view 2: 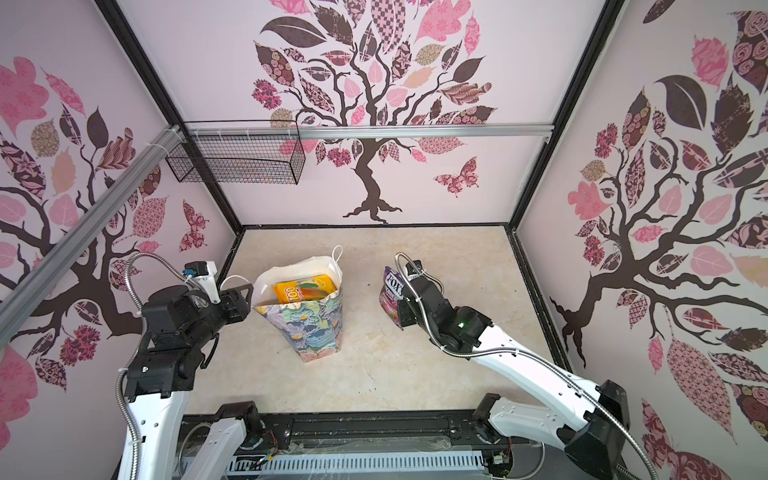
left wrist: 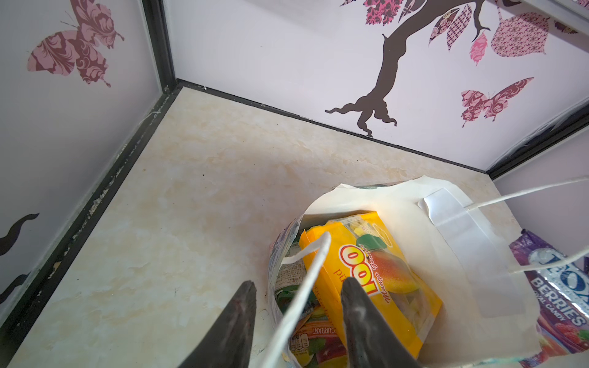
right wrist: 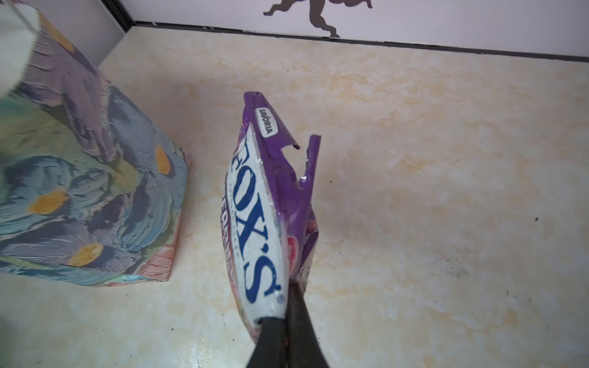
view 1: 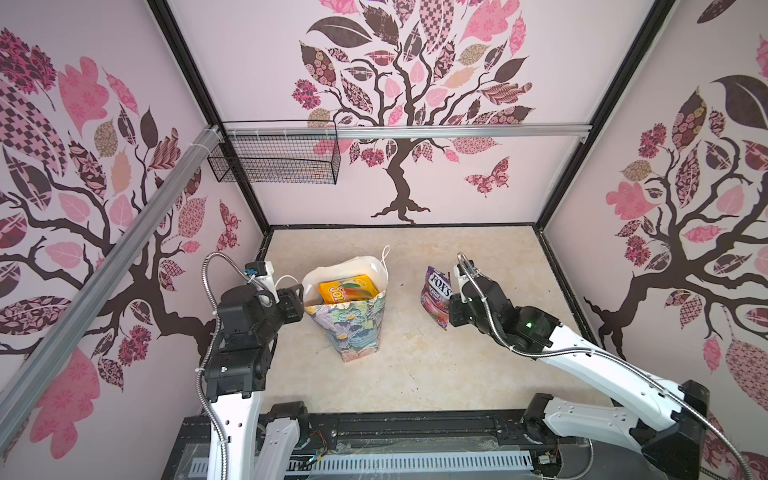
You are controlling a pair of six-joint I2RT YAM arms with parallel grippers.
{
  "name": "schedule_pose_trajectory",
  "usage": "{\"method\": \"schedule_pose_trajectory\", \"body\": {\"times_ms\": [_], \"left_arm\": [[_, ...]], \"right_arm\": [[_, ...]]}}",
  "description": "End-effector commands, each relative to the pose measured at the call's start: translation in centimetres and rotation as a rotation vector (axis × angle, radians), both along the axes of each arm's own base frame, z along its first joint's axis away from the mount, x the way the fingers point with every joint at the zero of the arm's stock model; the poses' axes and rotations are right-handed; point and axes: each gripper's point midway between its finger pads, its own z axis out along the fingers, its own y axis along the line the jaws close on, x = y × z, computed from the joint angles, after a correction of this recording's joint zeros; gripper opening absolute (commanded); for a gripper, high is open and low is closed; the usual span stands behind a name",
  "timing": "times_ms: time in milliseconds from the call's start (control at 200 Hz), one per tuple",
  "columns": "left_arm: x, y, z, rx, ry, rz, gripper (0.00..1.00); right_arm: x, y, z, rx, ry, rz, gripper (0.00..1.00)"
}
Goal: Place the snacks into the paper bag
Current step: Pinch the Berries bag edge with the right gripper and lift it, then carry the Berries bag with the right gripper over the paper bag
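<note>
The paper bag (view 1: 357, 328) stands upright on the left part of my table (view 1: 415, 374). It is flowery blue, green and pink outside and white inside, and its top is open. My right gripper (right wrist: 288, 302) pinches a shiny purple FOX'S pouch (right wrist: 264, 207) tight, to the right of the bag and apart from it. A yellow mango pouch (left wrist: 376, 280) sits inside the bag. My left gripper (left wrist: 298, 282) has its fingers apart at the bag's rim, with the white cord handle (left wrist: 314, 264) running between them.

Marbled tabletop (view 1: 415, 365), floral paper bag (view 1: 353, 328) upright on it

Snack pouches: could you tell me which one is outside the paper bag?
The purple pouch, in the right end effector; the yellow pouch sits inside the bag.
</note>
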Motion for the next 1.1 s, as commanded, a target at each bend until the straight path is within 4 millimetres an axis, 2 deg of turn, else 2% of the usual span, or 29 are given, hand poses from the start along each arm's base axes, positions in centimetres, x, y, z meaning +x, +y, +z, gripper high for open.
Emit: {"method": "schedule_pose_trajectory", "body": {"times_ms": [0,645,815,995,1090], "left_arm": [[0.2,0.2,-0.1,0.003,-0.021,0.004,0.48],[0.1,0.3,0.2,0.006,-0.035,0.012,0.47],[0.1,0.3,0.3,0.006,-0.042,0.011,0.46],[0.1,0.3,0.1,0.007,-0.035,0.011,0.46],[0.1,0.3,0.2,0.007,-0.040,0.010,0.46]], "right_arm": [[-1.0,1.2,5.4,0.115,-0.062,0.087,0.00],[-3.2,3.7,14.8,0.267,-0.145,0.282,0.00],[-3.7,5.3,18.0,0.327,-0.167,0.362,0.00],[-4.1,5.8,22.0,0.397,-0.254,0.407,0.00],[-4.1,6.7,23.3,0.407,-0.259,0.446,0.00]]}}
